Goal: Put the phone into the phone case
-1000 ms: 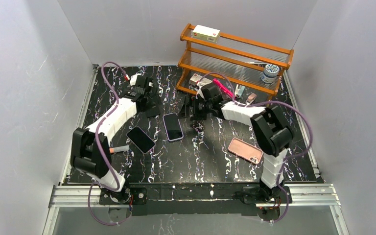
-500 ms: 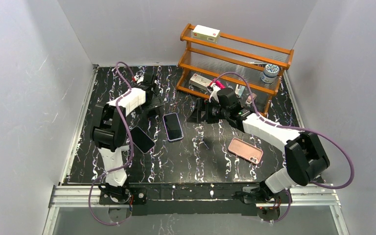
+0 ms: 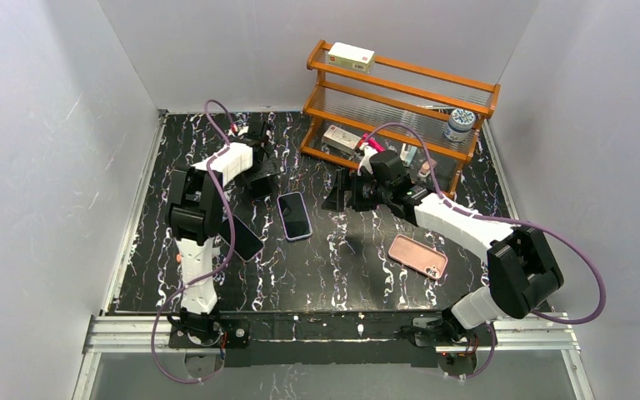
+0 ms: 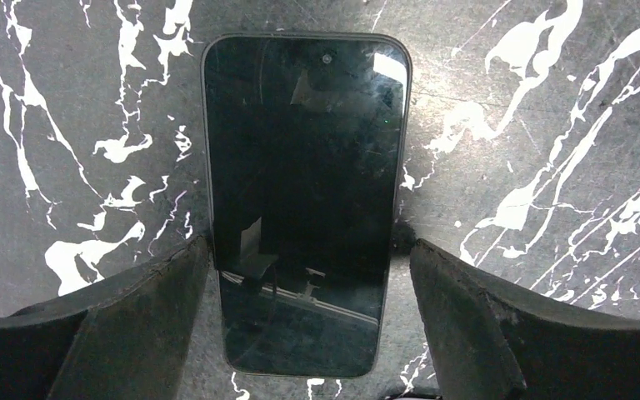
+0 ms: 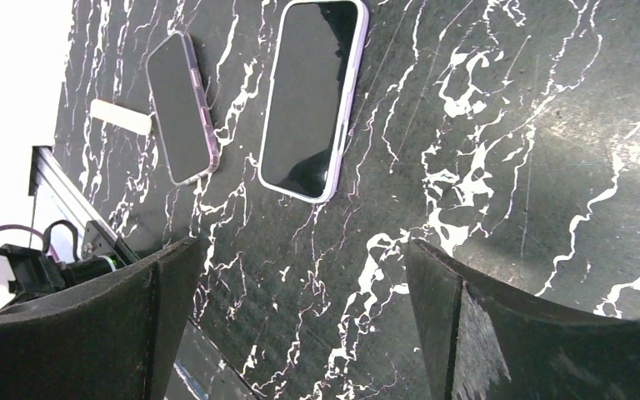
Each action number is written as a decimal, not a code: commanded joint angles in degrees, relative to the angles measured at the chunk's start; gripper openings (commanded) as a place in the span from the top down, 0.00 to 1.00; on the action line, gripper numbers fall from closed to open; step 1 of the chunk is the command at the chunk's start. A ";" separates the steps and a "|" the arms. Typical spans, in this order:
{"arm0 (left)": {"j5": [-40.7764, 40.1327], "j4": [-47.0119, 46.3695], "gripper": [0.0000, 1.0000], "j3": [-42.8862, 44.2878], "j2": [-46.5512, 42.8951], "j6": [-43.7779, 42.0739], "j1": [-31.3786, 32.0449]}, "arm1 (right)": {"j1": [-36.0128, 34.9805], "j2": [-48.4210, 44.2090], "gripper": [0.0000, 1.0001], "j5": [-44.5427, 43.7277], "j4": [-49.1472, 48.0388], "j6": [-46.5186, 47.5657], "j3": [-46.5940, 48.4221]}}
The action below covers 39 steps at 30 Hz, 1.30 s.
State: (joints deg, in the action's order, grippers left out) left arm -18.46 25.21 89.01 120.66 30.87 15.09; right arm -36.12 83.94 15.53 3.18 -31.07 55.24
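Left arm has reached down; your left gripper (image 4: pixel 310 243) now straddles the phone (image 4: pixel 304 167), jaws wide and just starting to narrow, nothing gripped that I can confirm. Phone lies flat, screen up, mid-way across the table (image 3: pixel 350 283). Right gripper (image 5: pixel 304 244) has shifted: fully open, empty, hovering. Pink case (image 3: pixel 417 255) lies well apart to the right, so I'd say you're at pickup.
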 commanded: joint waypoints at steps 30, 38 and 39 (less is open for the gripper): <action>21.33 2.86 0.54 -17.70 -11.80 0.73 -6.53 | -0.08 0.78 0.07 6.51 -11.14 -9.08 -5.08; 27.57 -1.63 0.58 -23.17 -14.05 2.64 -7.51 | -2.77 9.58 0.27 9.46 -23.20 -17.68 -3.22; 28.03 -1.80 0.58 -23.38 -13.87 2.74 -7.60 | -3.44 10.98 0.29 9.51 -24.34 -18.34 -2.45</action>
State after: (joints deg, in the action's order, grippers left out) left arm 3.09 20.88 69.23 105.97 31.66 7.31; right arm -37.28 90.80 22.85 -12.14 -44.62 50.68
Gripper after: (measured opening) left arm 0.694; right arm 0.755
